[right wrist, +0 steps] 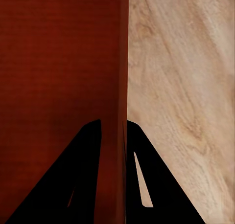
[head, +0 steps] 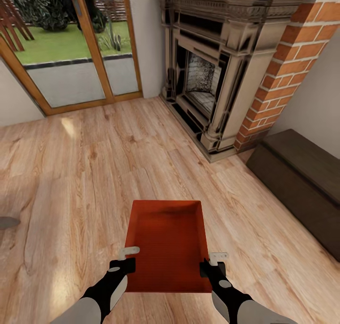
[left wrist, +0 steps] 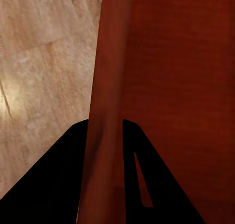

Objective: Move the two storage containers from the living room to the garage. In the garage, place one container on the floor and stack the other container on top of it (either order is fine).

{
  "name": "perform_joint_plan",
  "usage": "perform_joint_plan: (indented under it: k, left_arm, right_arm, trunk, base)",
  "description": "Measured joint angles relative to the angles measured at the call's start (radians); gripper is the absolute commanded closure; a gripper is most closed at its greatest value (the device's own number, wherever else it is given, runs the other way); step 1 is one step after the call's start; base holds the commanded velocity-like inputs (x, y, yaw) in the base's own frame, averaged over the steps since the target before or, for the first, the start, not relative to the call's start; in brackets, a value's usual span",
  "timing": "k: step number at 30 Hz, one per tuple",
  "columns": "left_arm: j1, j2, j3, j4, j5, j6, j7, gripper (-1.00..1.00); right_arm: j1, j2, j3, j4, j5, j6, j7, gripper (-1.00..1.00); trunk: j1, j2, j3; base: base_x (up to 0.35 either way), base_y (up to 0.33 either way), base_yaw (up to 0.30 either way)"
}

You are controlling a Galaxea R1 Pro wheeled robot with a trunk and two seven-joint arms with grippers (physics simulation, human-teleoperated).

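- You face a living room with a light wood plank floor point(head: 71, 173), a brick-and-dark fireplace point(head: 212, 74) ahead to the right, glazed wooden doors point(head: 71, 45) at the far left and a dark low bench point(head: 302, 182) against the right wall.
- Your storage container point(head: 167, 241), red-orange and lidless, hangs level over the planks, between your two arms.
- Your left gripper point(head: 126, 258) pinches the container's left wall point(left wrist: 105, 111), one finger inside and one outside.
- Your right gripper point(head: 213, 262) pinches the right wall point(right wrist: 122, 87) the same way.
- Both forearms reach forward and slightly inward, wrists level at the box's near corners.
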Motion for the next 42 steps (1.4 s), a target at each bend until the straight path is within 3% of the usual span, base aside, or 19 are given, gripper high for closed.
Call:
perform_joint_plan:
  k: [42]
  left_arm:
    - [0.0, 0.001, -0.002, 0.001, 0.002, -0.003, -0.001, 1.0]
  right_arm:
    - [0.0, 0.001, 0.005, 0.001, -0.009, -0.003, 0.0, 1.0]
  trunk:
    - [-0.161, 0.294, 0.138]
  base:
    - [0.0, 0.0, 0.0]
